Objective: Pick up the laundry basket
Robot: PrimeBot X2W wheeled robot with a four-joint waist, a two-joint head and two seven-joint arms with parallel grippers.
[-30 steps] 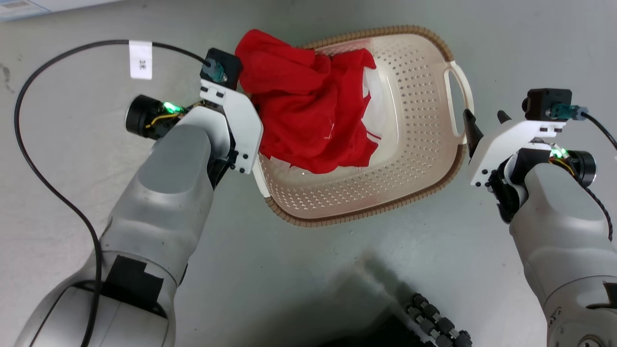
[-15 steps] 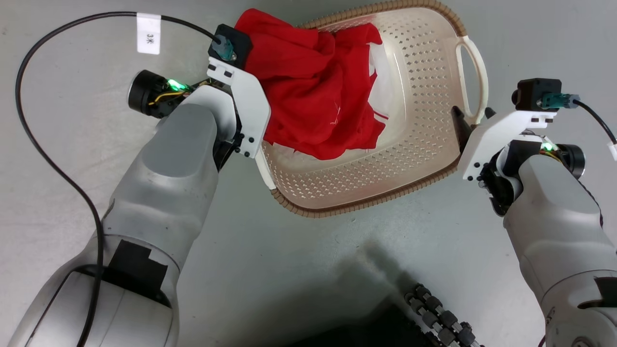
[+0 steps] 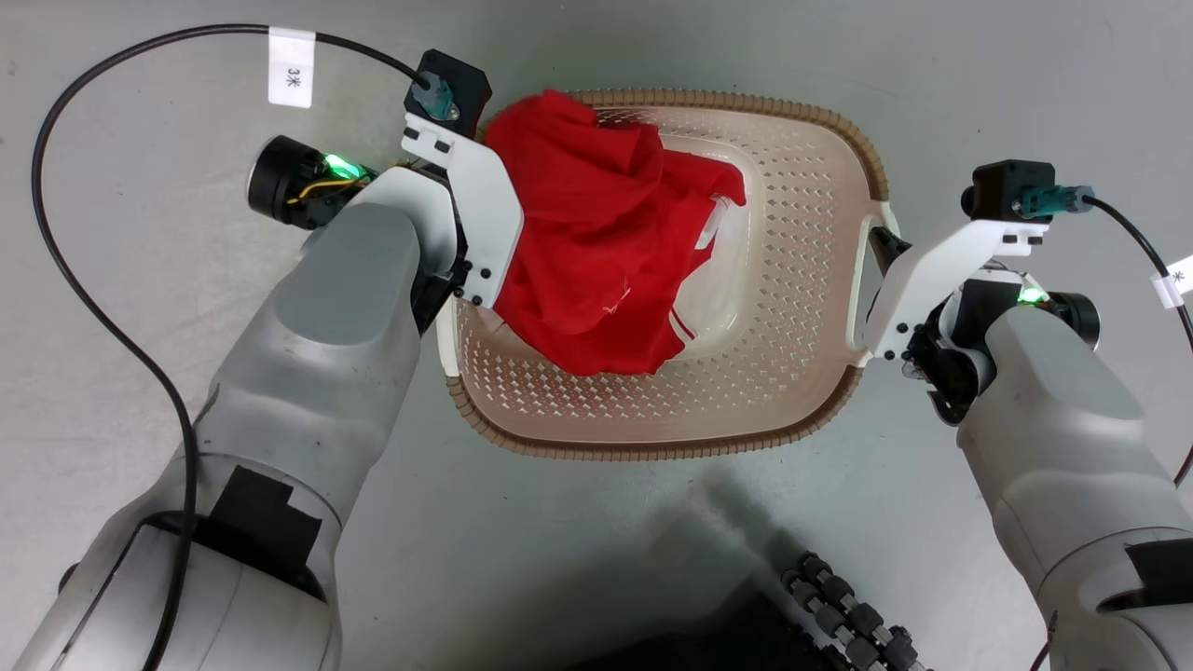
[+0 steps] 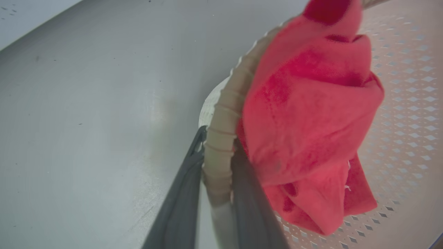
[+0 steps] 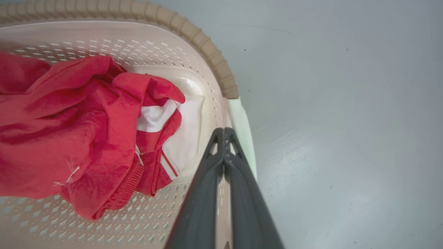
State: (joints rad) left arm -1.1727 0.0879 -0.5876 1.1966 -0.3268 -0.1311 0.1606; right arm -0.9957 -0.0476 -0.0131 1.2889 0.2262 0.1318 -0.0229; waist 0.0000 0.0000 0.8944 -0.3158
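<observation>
Fingertips of the left gripper [image 4: 218, 138] are hidden in the head view behind its white wrist plate and the red garment [image 3: 596, 252]; the left wrist view shows them better, one dark finger on each side of the brown ribbed rim of the laundry basket [image 3: 802, 280], closed in against it, with the lower rim cut off at the frame's edge; the right gripper [image 5: 224, 133] has its two fingers drawn together until the tips meet, lying over the basket's white side handle [image 5: 242, 128]; whether any of the handle is pinched between them cannot be made out, since the fingers cover it; the basket sits between the two arms over the grey floor [image 3: 596, 522], and whether it rests there or hangs clear of it cannot be told; the garment is heaped on the basket's left half and covers much of that wall; a white cloth [image 5: 187, 138] shows only in part beneath it; a black ribbed object [image 3: 848, 615] is cut off at the bottom edge; a white tag [image 3: 291, 79] on the left arm's black cable [image 3: 56, 308] reads "3米"; a second tag [image 3: 1176, 280] on the right cable is turned and only partly legible.
</observation>
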